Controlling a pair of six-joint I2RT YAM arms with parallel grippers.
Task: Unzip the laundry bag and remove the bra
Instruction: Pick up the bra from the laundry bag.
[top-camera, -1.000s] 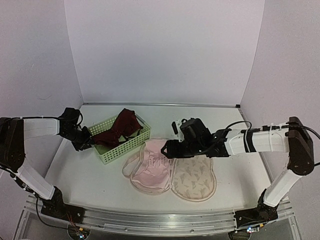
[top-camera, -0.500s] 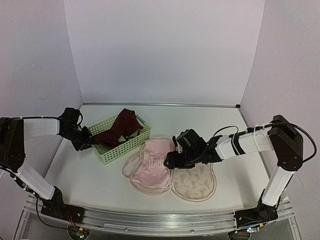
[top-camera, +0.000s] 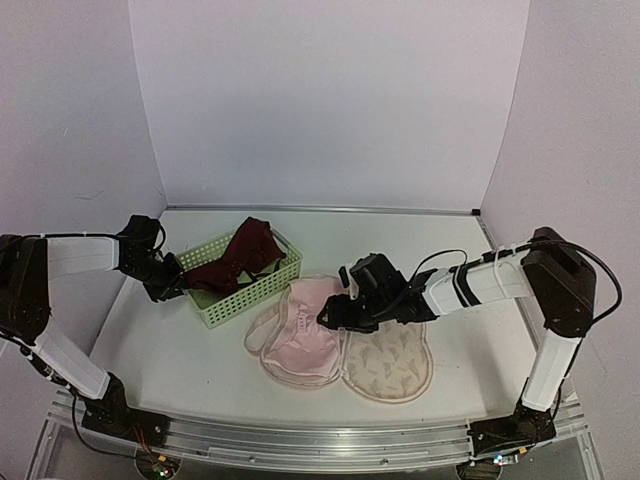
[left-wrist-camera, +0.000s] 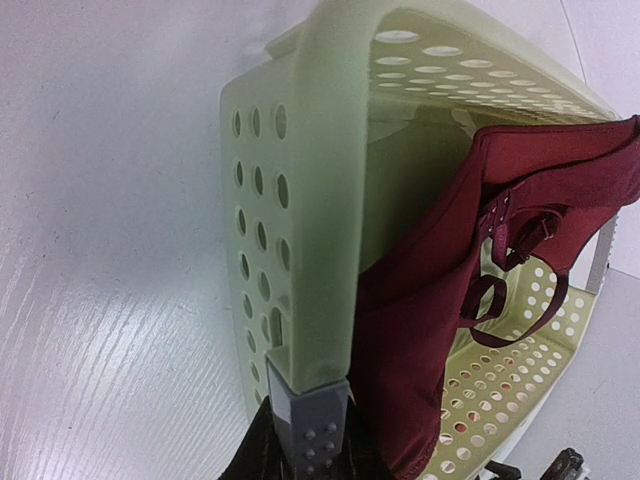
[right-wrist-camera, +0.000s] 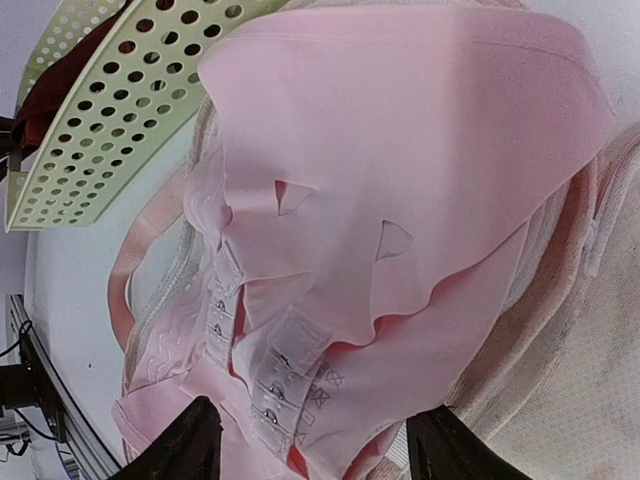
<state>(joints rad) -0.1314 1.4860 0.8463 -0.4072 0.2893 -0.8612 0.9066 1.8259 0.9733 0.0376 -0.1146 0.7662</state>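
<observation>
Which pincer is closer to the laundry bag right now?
Right. The right pincer is open just above the left half of the bag; the left pincer is off at the basket rim, apart from the bag.

the laundry bag (top-camera: 385, 360) lies unzipped and spread flat on the table (top-camera: 180, 350), its two oval halves side by side. the right half is cream with small leaf-like motifs. the left half (right-wrist-camera: 400, 170) shows pale pink fabric, creased, with hook-and-eye closure strips. this is the bra, still in the bag. another garment, dark maroon, is draped in the light green basket (top-camera: 240, 300) and over its rim, thin straps and buckles hanging inside (left-wrist-camera: 430, 300).
</observation>
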